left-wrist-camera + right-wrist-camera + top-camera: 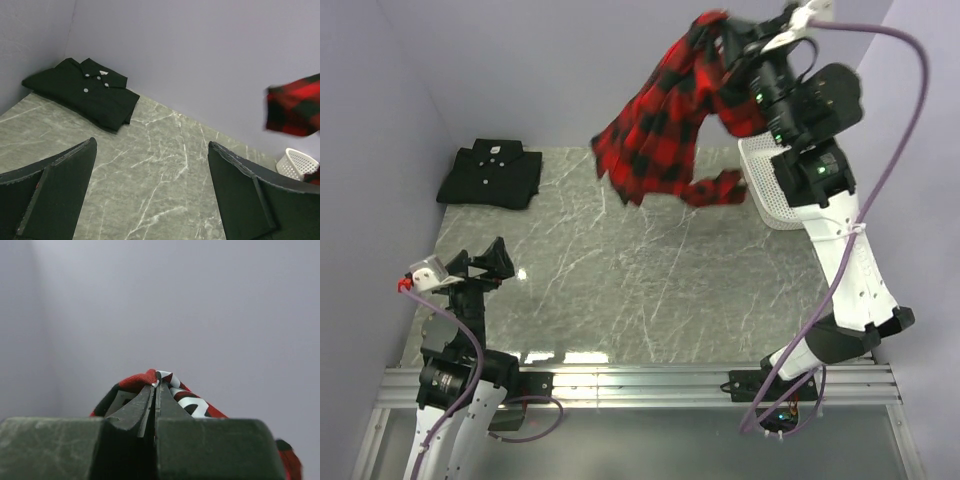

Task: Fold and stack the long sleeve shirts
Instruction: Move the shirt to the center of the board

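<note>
fingers [142, 407] of the right gripper [718, 22] are pressed together with no gap showing, pinching a fold of the plaid shirt [660, 130]; white lettering shows just behind the tips in the wrist view. fingers of the left gripper [485, 262] stand wide apart and hold nothing.

location of task items: the plaid shirt hangs in the air from the right gripper, high over the 1 o'clock part of the table [640, 300]. it appears to touch no surface, though the overhead angle does not let this be confirmed. the black shirt [490, 175] lies folded, collar and buttons up, in the 10 o'clock corner, against the back wall.

key relation: from the pinch point the plaid cloth falls away toward 7 o'clock in the overhead view, so its long axis runs from 1 o'clock to 7 o'clock. its lowest bunched part ends near the basket [770, 190] at 2 o'clock. the right arm is the only one in contact. the left gripper sits at 8 o'clock, well apart from the free lower edge.

judgement: the shirt is not yet spread for folding. laying it flat likely calls for carrying it toward the bare centre. the left arm would need to reach toward 1 o'clock to take the free edge. the trailing cloth could snag on the basket.
</note>
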